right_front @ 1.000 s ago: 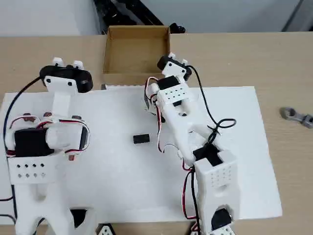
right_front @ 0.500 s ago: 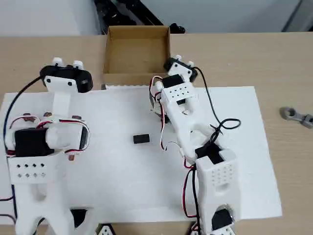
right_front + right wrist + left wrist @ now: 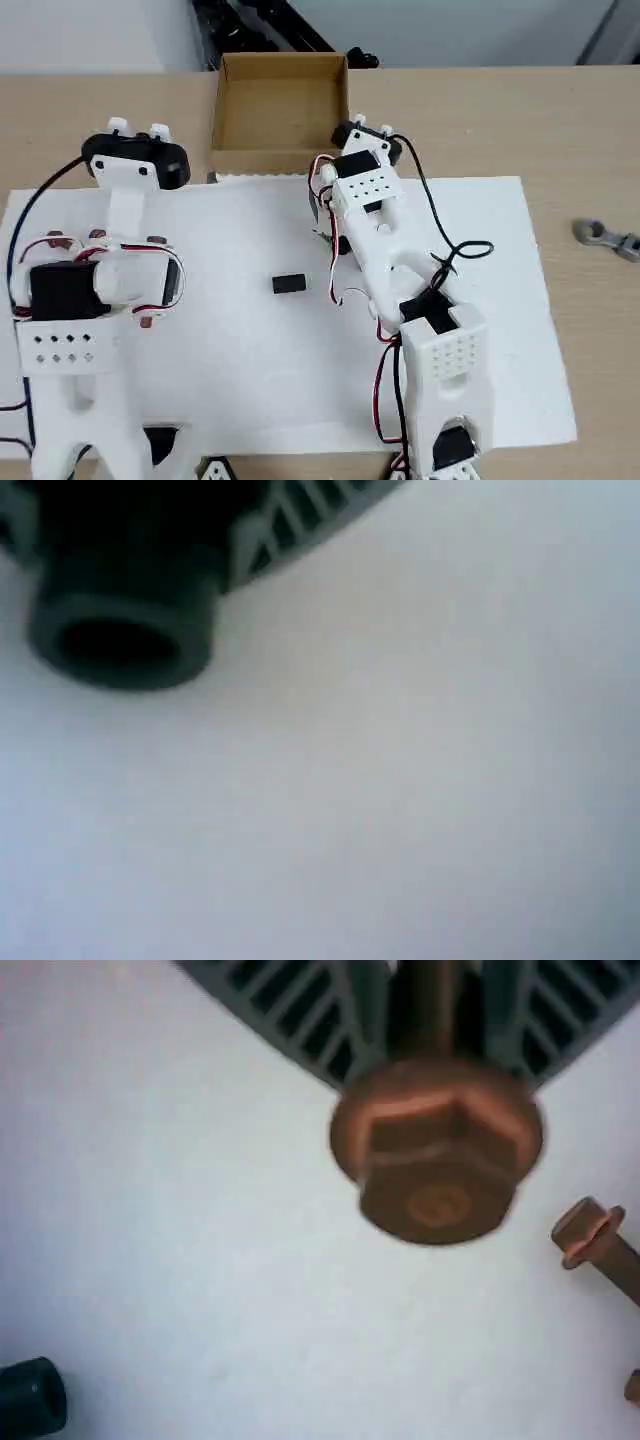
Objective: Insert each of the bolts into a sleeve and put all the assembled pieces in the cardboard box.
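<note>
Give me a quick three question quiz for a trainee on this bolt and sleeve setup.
1. True or false: the box already holds an assembled piece.
2. The left end effector holds: A a bolt, B a nut, C nothing.
3. Fill in: the right end effector grips a black ___.
Key: 1 false, it looks empty; 2 A; 3 sleeve.

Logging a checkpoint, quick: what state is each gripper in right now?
Left gripper: closed on a copper bolt.
Right gripper: closed on a black sleeve.
</note>
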You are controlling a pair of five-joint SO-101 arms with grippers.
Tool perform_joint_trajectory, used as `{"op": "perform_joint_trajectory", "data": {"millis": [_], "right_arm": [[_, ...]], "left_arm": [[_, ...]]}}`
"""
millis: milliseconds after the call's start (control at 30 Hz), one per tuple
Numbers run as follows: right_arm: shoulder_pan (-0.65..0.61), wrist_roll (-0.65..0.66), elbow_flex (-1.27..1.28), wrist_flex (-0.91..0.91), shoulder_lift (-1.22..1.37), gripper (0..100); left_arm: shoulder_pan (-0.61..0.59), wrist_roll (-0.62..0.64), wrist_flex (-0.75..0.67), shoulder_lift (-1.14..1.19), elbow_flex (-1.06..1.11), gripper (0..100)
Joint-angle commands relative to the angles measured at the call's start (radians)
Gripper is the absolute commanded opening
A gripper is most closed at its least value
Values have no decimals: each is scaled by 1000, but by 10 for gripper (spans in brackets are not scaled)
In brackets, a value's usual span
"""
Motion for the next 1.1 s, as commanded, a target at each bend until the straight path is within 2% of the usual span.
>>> {"op": "perform_joint_trajectory", "data": {"millis": [0, 133, 400, 500, 600, 667, 767, 900, 1067], "right_arm": [[-21, 74, 5, 36, -61, 16], [-24, 140, 5, 58, -240, 15], [-22, 405, 11, 96, -685, 14], [-22, 466, 11, 140, -851, 13], [-22, 497, 11, 189, -1009, 13], [-22, 505, 11, 217, -1110, 13], [-22, 519, 12, 248, -1256, 13], [-21, 519, 15, 300, -1415, 13], [-21, 511, 239, 305, -1584, 14]], "left_arm": [[-3, -2, -14, -31, -7, 6], [-6, -2, -25, -31, -65, 6], [-2, 5, -49, -31, -259, 6], [-2, 5, -51, -31, -305, 6], [-5, 18, -72, -31, -352, 6], [-3, 77, -103, -31, -380, 6], [-2, 160, -167, -31, -397, 6], [-2, 195, -272, -31, -397, 6], [15, 195, -359, -31, -395, 6]]}}
